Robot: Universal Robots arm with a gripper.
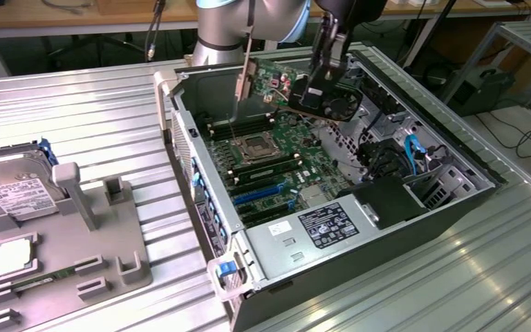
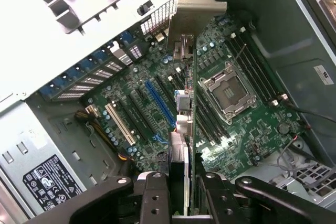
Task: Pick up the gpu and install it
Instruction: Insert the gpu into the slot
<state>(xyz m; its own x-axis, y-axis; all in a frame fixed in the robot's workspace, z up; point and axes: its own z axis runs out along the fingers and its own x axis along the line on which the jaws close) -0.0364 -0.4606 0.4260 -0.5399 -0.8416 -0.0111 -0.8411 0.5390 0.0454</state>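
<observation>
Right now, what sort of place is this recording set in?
Probably a robotics lab or workshop: an open computer case lies on a ribbed metal table, a grey fixture beside it holds a hard drive, and wooden desks stand behind.

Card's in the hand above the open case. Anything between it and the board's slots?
Nothing visible does. The card, held in the hand, hangs above the board; the blue slot and the white slot beneath lie bare, no cable across them.

Gpu (image 1: 267, 77) in gripper (image 2: 186, 195), above motherboard (image 1: 265, 162) inside case (image 1: 196, 183).
</observation>
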